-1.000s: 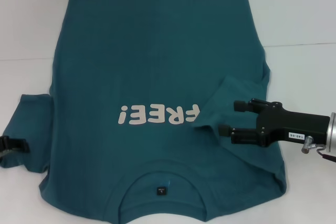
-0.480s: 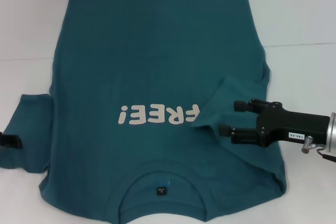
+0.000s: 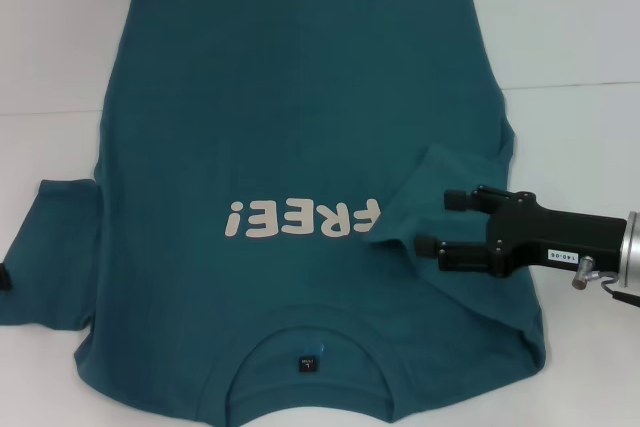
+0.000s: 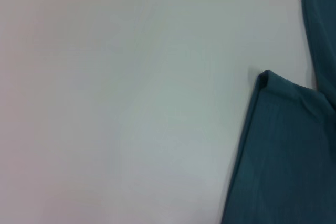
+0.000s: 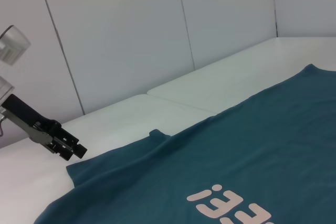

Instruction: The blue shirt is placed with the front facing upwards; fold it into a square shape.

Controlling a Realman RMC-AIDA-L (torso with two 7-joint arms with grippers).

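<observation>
Directly beneath right tool (image 3: pixel 432 222): blue shirt (image 3: pixel 290 127).

**Open tabletop flanking the shirt**

Bare tabletop (image 3: pixel 580 37) is lying open on both sides of the blue shirt (image 3: pixel 300 117). The right gripper (image 3: pixel 440 222) is hovering over the folded-in sleeve, blocking that corner; the left gripper (image 5: pixel 71 148) is sitting beside the other sleeve.

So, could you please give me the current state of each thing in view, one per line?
blue shirt: lying flat, front up, collar nearest the robot, body not yet folded.
right sleeve: folded inward over the chest.
left sleeve: spread out flat on the table.
right gripper: open, over the folded sleeve.
left gripper: beside the left sleeve's edge, barely in the head view.
</observation>
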